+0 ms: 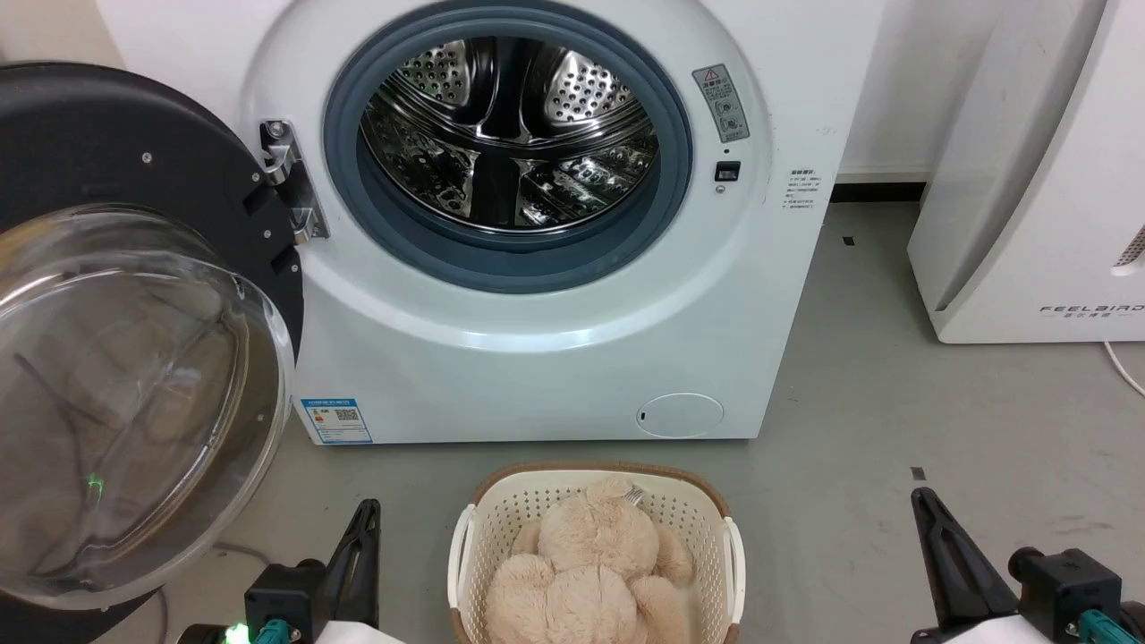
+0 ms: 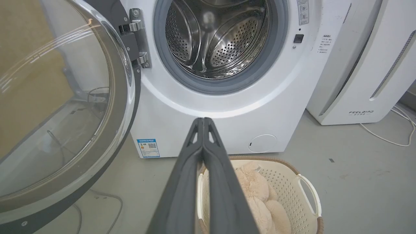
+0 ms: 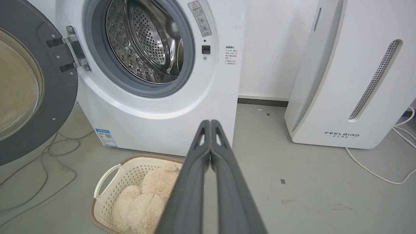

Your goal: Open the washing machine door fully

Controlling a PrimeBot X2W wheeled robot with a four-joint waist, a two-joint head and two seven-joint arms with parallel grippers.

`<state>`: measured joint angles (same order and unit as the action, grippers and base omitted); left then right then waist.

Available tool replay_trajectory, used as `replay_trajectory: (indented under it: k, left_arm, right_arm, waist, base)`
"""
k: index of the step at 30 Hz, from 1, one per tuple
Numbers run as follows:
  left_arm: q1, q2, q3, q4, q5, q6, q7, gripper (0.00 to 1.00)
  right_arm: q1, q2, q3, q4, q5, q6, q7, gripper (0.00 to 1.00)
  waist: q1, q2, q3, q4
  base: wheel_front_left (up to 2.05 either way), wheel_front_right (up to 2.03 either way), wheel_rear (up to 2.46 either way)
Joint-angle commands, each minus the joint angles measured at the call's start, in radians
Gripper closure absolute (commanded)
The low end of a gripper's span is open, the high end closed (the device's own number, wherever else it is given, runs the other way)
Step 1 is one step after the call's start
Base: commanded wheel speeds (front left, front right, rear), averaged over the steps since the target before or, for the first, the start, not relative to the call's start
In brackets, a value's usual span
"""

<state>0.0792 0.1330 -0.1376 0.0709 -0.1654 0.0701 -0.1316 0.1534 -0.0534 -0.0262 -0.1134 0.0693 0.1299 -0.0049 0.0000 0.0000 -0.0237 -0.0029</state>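
**Door swung wide, both tools clear**

The door [image 1: 134, 358] stands out to the left of the machine [image 1: 555, 358], hanging on its hinge [image 1: 291, 183]. Its dark inner face and bulging glass are turned toward the head camera. The grey ring [image 1: 510, 259] and the steel drum [image 1: 510, 134] are fully exposed, with nothing across the opening. From this angle the door looks at or close to the end of its swing, so the task appears done or nearly so.

The left tool [image 2: 203, 122] has its fingers pressed together and grips nothing. It sits low, just right of the door's lower edge and apart from it. The right tool [image 3: 210, 122] is likewise closed and empty, low and well off to the right over the floor [image 1: 894, 402].

A basket [image 1: 483, 519] holding a plush toy [image 1: 590, 563] sits on the floor before the machine, between the two tools. Keeping both tools low and back probably leaves the opening and the basket free for loading.
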Motion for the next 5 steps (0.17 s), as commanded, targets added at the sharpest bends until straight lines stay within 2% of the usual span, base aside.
replay_trajectory:
  k: [1,5]
  left_arm:
    - [-0.017,-0.007,0.008,-0.006,0.013,-0.005,0.003,1.0]
    - [-0.02,-0.01,0.015,-0.009,0.021,-0.008,0.01,1.0]
  right_arm:
    - [-0.026,0.001,0.002,0.004,-0.011,0.0,0.001,1.0]
    - [-0.033,0.001,0.003,0.01,-0.014,0.0,0.001,1.0]
  waist:
    - [0.0,0.0,0.0,0.0]
    - [0.0,0.0,0.001,0.0]
  base:
    - [0.0,0.0,0.0]
    - [0.0,0.0,0.0]
